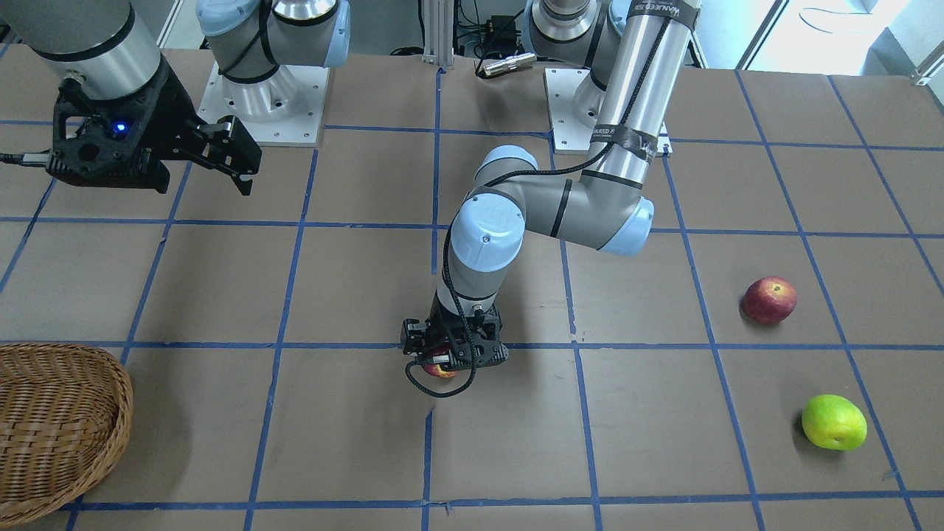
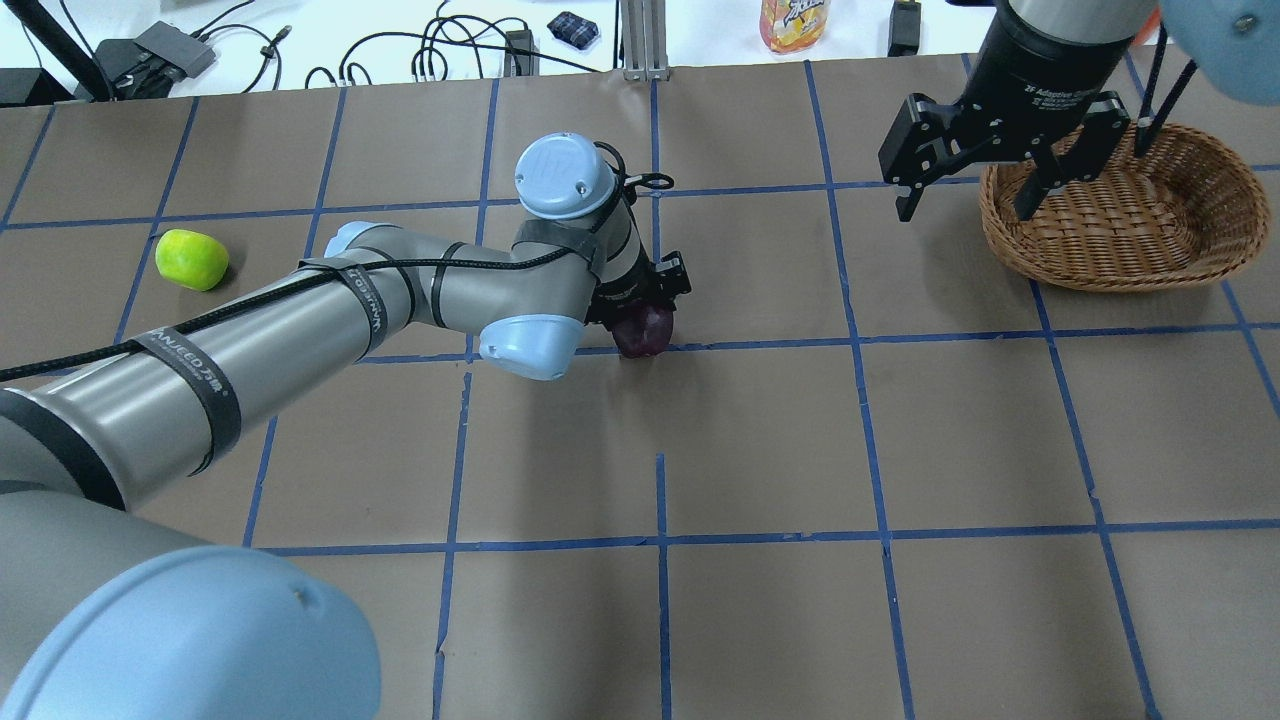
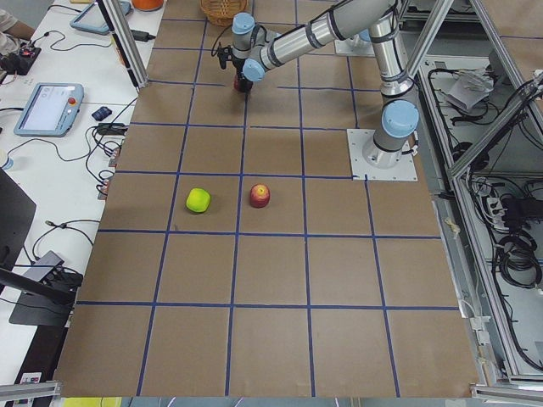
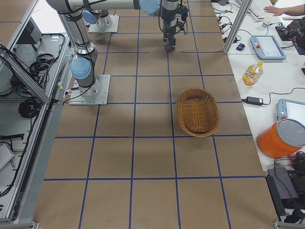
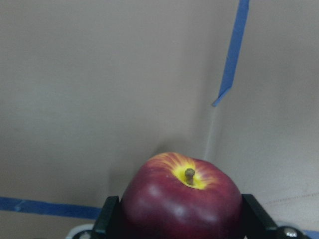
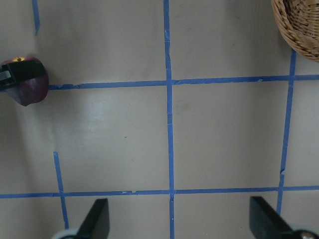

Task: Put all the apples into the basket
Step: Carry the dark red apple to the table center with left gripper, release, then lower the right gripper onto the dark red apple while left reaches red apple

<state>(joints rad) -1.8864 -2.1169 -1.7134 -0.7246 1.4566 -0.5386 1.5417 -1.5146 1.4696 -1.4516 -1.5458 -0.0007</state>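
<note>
My left gripper (image 2: 648,297) is shut on the dark maroon apple (image 2: 645,330) near the table's middle, low over a blue tape line. In the left wrist view the apple (image 5: 182,196) sits between both fingers (image 5: 106,219), stem up. The lighter red apple (image 1: 769,300) and the yellow-green apple (image 1: 833,422) lie on the table on my left side; the overhead view shows only the green one (image 2: 192,259). My right gripper (image 2: 968,205) is open and empty, held above the table beside the wicker basket (image 2: 1130,250).
The table is brown paper with a blue tape grid. The basket (image 1: 51,428) stands on my right side near the far edge. The arm bases (image 1: 265,96) stand at the robot's edge. Cables and a bottle (image 2: 793,22) lie beyond the table.
</note>
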